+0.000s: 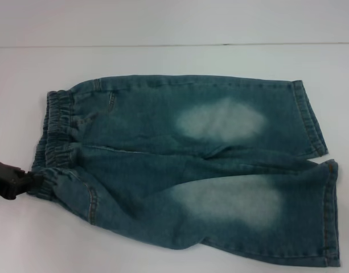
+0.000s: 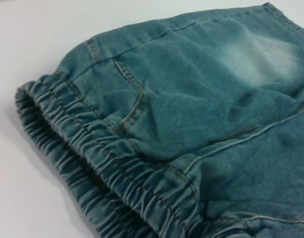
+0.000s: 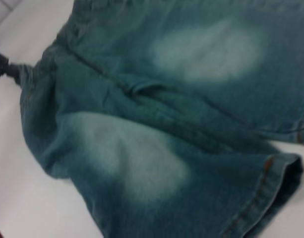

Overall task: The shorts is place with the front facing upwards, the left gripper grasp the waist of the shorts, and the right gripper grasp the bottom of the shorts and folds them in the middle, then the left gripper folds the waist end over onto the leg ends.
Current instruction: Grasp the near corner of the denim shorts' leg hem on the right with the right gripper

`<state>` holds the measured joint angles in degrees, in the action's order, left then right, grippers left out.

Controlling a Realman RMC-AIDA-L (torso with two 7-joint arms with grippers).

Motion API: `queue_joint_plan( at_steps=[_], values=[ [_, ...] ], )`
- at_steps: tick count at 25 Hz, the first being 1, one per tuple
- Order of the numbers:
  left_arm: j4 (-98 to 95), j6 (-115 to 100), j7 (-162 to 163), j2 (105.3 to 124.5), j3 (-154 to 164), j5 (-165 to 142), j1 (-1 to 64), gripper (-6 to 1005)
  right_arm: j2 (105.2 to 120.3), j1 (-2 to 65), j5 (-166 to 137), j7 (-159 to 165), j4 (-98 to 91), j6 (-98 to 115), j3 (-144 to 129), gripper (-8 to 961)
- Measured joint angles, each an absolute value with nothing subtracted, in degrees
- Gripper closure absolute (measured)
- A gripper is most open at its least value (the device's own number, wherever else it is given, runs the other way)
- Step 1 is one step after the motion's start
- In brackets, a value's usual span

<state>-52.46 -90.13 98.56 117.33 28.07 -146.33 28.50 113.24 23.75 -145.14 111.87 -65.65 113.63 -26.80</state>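
Left gripper [image 1: 15, 179] sits at the table's left edge against the near corner of the shorts' [image 1: 191, 170] waistband [image 1: 57, 131] — it pinches the cloth. Spread flat across the white table [image 1: 174, 62], legs toward the right edge, the denim looks soft yet weighty, likely to drape and drag. Best holds: the thick elastic waist and the stitched hem [image 1: 331, 213] — both firm. Right gripper is out of sight.

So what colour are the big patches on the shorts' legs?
Faded whitish patches on the blue-green denim shorts; the head view shows them best.
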Motion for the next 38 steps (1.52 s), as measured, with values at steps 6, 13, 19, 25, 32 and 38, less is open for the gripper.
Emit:
queue_joint_plan(
  at_steps=[6,13,19,25,32,38],
  values=[
    [-52.5,-89.7,98.7,117.34,28.0,-146.3,28.3,934,113.1,25.6,-149.4,117.3,-65.7,113.8,-30.9,29],
    [-52.4,-88.4,98.4,117.52,28.0,-146.4,28.0,933,113.59,26.2,-149.6,122.5,-65.1,113.9,-40.0,30],
    [-52.0,-88.1,98.2,117.6,28.2,-146.4,27.9,931,115.18,26.7,-149.7,124.4,-65.0,113.8,-43.7,31],
    [-52.0,-88.1,98.1,117.59,28.2,-146.4,27.2,927,117.46,27.2,-151.1,126.0,-64.9,113.2,-45.7,32],
    [-52.3,-88.1,98.0,117.5,28.2,-146.3,26.6,921,119.24,28.1,-155.2,126.2,-64.9,112.3,-45.4,33],
    [-52.3,-88.1,97.5,117.5,28.2,-146.5,26.4,917,119.37,28.3,-155.2,126.7,-64.1,111.1,-45.3,34]
  ],
)
